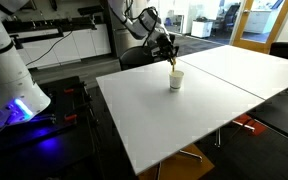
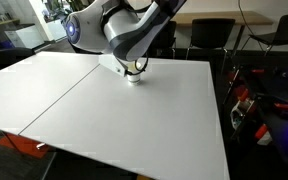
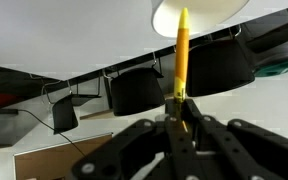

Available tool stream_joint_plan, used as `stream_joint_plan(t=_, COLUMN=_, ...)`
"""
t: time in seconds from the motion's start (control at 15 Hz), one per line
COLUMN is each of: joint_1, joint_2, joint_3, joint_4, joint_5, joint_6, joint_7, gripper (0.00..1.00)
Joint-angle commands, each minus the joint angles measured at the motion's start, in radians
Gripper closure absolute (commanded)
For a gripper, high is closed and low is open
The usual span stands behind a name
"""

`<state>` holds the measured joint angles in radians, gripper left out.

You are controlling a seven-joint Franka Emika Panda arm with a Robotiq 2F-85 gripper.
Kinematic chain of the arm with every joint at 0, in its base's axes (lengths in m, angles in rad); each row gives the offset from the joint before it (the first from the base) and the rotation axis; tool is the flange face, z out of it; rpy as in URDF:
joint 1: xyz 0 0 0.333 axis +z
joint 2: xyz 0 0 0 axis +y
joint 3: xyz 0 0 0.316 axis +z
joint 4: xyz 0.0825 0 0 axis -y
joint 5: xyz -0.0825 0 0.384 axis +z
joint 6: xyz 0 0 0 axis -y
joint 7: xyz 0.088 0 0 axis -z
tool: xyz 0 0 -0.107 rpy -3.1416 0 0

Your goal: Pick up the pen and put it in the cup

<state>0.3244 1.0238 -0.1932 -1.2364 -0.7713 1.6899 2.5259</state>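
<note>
The white cup (image 1: 175,79) stands on the white table (image 1: 204,110); it also shows in the wrist view (image 3: 199,15) and partly behind the arm in an exterior view (image 2: 135,79). My gripper (image 1: 170,52) hovers just above the cup and is shut on the yellowish pen (image 3: 181,55). The pen points from the fingers (image 3: 180,110) toward the cup's rim, its tip at the opening. In an exterior view the pen (image 1: 173,63) hangs down from the gripper just above the cup.
Black office chairs (image 3: 144,88) stand along the far side of the table. A seam (image 2: 74,90) divides the two table tops. My own base with blue light (image 1: 14,100) sits off the table's side.
</note>
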Motion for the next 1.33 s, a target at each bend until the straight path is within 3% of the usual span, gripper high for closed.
stream_joint_plan(t=0.0, joint_1=-0.022, joint_2=0.065, joint_3=0.019, joint_4=0.098, joint_5=-0.009, joint_6=-0.024, joint_7=-0.045, gripper=0.97)
stream_joint_plan(t=0.13, joint_1=-0.024, joint_2=0.093, joint_3=0.016, joint_4=0.132, joint_5=-0.005, joint_6=-0.027, joint_7=-0.061, gripper=0.97)
stream_joint_plan(t=0.2, joint_1=-0.025, joint_2=0.105, joint_3=0.016, joint_4=0.148, joint_5=-0.002, joint_6=-0.026, joint_7=-0.068, gripper=0.90)
stream_joint_plan(t=0.27, joint_1=-0.026, joint_2=0.116, joint_3=0.015, joint_4=0.162, joint_5=0.001, joint_6=-0.026, joint_7=-0.074, gripper=0.63)
stream_joint_plan(t=0.4, joint_1=-0.026, joint_2=0.132, joint_3=0.012, joint_4=0.185, joint_5=0.003, joint_6=-0.026, joint_7=-0.083, gripper=0.55)
stream_joint_plan(t=0.87, joint_1=-0.010, joint_2=0.100, joint_3=-0.001, joint_4=0.172, joint_5=0.002, joint_6=-0.035, joint_7=-0.045, gripper=0.02)
stream_joint_plan(t=1.27, joint_1=0.002, joint_2=0.019, joint_3=-0.003, joint_4=0.093, joint_5=-0.001, joint_6=-0.025, joint_7=0.027, gripper=0.00)
